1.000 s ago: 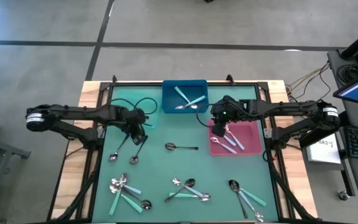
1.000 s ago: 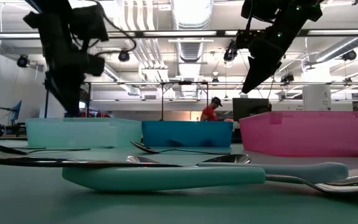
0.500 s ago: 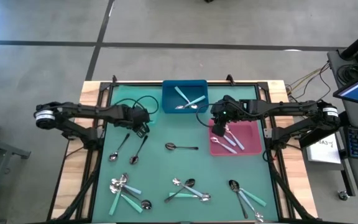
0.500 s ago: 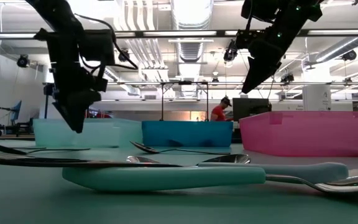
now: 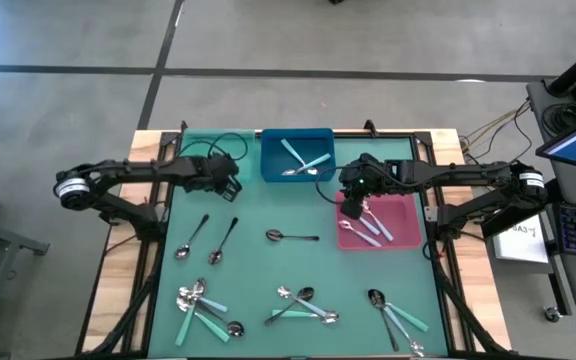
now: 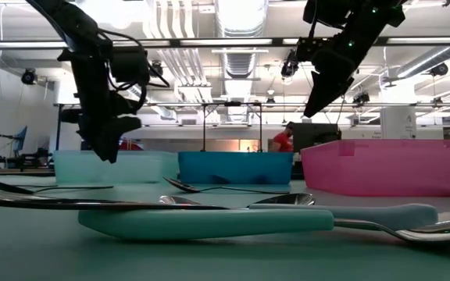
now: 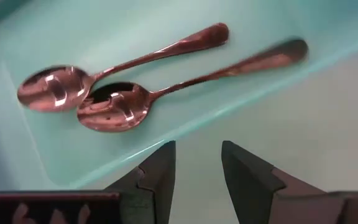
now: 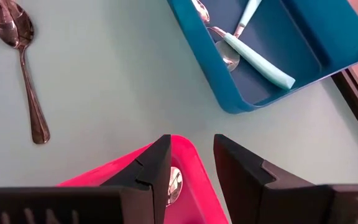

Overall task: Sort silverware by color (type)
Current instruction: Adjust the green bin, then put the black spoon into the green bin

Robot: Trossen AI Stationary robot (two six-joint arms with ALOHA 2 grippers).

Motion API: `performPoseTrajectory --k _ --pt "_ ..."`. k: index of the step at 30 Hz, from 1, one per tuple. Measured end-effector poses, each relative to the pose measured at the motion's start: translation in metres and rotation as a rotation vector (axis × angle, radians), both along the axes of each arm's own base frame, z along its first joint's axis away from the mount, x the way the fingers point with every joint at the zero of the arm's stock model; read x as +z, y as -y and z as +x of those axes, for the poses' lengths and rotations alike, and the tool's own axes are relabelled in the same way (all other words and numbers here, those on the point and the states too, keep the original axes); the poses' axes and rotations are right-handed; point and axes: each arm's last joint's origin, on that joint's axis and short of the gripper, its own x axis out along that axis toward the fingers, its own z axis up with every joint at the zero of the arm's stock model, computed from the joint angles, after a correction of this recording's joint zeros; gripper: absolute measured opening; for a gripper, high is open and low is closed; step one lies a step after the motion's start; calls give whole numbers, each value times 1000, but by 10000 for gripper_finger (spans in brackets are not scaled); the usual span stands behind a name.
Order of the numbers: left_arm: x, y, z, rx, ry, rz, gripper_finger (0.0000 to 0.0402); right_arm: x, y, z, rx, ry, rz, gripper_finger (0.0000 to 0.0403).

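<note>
1. Your left gripper (image 5: 230, 186) hung over the near edge of the light turquoise bin (image 7: 185, 121) at the table's far left. Fingers (image 7: 157, 177) were spread a little, with nothing between them.
2. That bin held two dark metal spoons (image 7: 123, 102) lying side by side, handles pointing the same way.
3. Your right gripper (image 5: 352, 208) sat above the far left corner of the pink bin (image 5: 406, 212). Fingers (image 8: 154, 168) were slightly apart and held nothing.
4. The pink bin had a few shiny silver spoons (image 5: 363, 230) in it; the right wrist view showed one bowl just under the fingers.
5. The blue bin (image 5: 297, 140) at the far middle held turquoise-handled spoons (image 5: 303, 160), crossed over each other.
6. Loose on the green mat (image 5: 258, 270): two dark spoons (image 5: 208, 240) near the left side, well apart from the bins, and one dark spoon (image 5: 290, 237) alone in the middle.
7. Three mixed piles sat along the near edge: left pile (image 5: 203, 308), middle pile (image 5: 304, 304), right pile (image 5: 396, 318), each with metal and turquoise-handled spoons touching.
8. In the low view a turquoise-handled spoon (image 6: 241, 221) lay closest to the camera, with a dark spoon (image 6: 69, 201) just behind it.
9. A person in a red top (image 6: 282, 140) stood far back in the room.
</note>
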Motion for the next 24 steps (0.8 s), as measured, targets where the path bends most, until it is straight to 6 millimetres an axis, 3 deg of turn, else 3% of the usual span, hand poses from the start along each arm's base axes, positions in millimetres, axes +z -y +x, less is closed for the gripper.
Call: performPoseTrajectory --k 4,8,16,24 --pt "0 0 -2 -17 3 -44 116 0 0 0 -9 -2 7 112" --pt "4 14 -5 -83 17 -177 116 -1 0 -1 -10 -11 9 112" --pt "23 67 -30 -61 -72 -323 116 -1 0 -1 1 -14 3 112" --pt "20 115 -46 -35 -104 -453 116 -1 0 -1 2 -14 1 112"
